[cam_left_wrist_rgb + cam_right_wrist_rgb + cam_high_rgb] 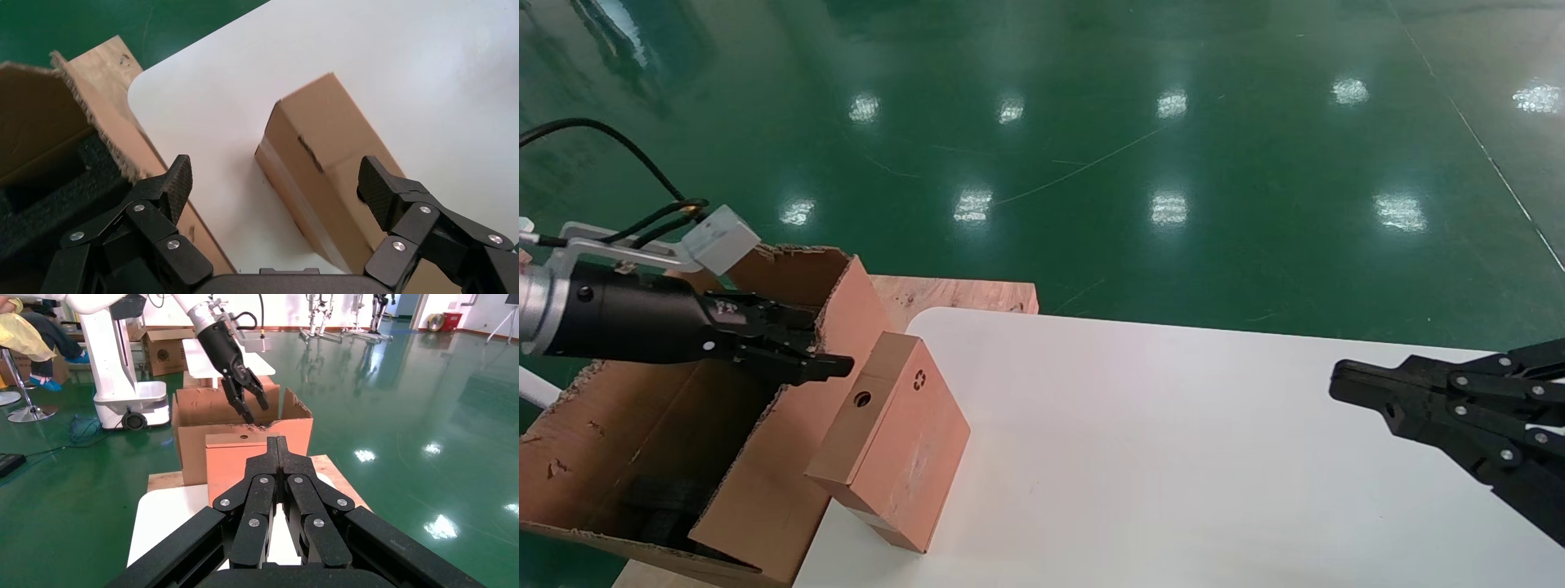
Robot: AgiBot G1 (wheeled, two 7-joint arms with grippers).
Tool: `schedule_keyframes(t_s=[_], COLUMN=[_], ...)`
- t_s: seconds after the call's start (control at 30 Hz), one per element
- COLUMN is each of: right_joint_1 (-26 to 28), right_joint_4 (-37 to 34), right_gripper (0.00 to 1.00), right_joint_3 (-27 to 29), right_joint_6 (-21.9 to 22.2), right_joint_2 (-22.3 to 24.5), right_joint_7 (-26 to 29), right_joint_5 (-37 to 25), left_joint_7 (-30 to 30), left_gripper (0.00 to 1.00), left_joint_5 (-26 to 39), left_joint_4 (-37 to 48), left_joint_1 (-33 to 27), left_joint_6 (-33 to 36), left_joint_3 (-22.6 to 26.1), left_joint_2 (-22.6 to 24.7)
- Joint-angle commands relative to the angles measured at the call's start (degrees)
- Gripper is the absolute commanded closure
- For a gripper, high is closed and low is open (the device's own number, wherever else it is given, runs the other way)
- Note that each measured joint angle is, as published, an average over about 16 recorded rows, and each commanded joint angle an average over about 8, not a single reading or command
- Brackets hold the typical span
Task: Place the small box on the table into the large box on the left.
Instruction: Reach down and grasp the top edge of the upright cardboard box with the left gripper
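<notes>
The small box (891, 445) sits at lower centre-left of the head view, on the left edge of the white worktop (1173, 457), standing with its holed face up and clear of the wall of the large box (666, 441); the left gripper (834, 365) hovers just above it at left, jaws apart (the wrist view shows them spread wide, holding nothing); the right gripper (1336, 382) rests at the right edge over the worktop, jaws pressed together and empty.
</notes>
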Motion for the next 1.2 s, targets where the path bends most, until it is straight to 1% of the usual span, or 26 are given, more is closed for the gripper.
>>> schedule_keyframes(t_s=[0.03, 0.2, 0.4, 0.6, 0.8, 1.03, 1.2], right_joint_1=[0.0, 0.0, 0.0, 0.0, 0.0, 0.0, 0.01], right_joint_4=[0.0, 0.0, 0.0, 0.0, 0.0, 0.0, 0.0], right_gripper=[1.0, 1.0, 1.0, 1.0, 1.0, 1.0, 1.0], right_joint_3=[0.0, 0.0, -0.01, -0.01, -0.01, -0.02, -0.02], right_joint_6=[0.0, 0.0, 0.0, 0.0, 0.01, 0.01, 0.01], right_joint_2=[0.0, 0.0, 0.0, 0.0, 0.01, 0.01, 0.01], right_joint_7=[0.0, 0.0, 0.0, -0.01, -0.01, -0.01, -0.01], right_joint_5=[0.0, 0.0, 0.0, 0.01, 0.01, 0.01, 0.01], left_joint_7=[0.71, 1.54, 0.01, -0.98, -2.64, -6.28, -9.25], left_gripper=[0.0, 0.0, 0.0, 0.0, 0.0, 0.0, 0.0], left_joint_5=[0.78, 1.28, 2.02, 2.15, 1.45, -0.97, -1.46], left_joint_4=[1.56, 5.28, 8.18, 9.61, 10.2, 9.62, 7.96], left_joint_1=[-1.75, -4.85, -8.26, -10.19, -11.57, -12.22, -12.88], left_joint_6=[0.09, 0.05, -0.1, 0.04, 0.27, 0.04, -0.04], left_joint_3=[1.34, 4.21, 7.31, 10.31, 13.37, 16.23, 18.35], left_joint_2=[1.26, 3.18, 6.14, 8.41, 8.77, 8.61, 9.09])
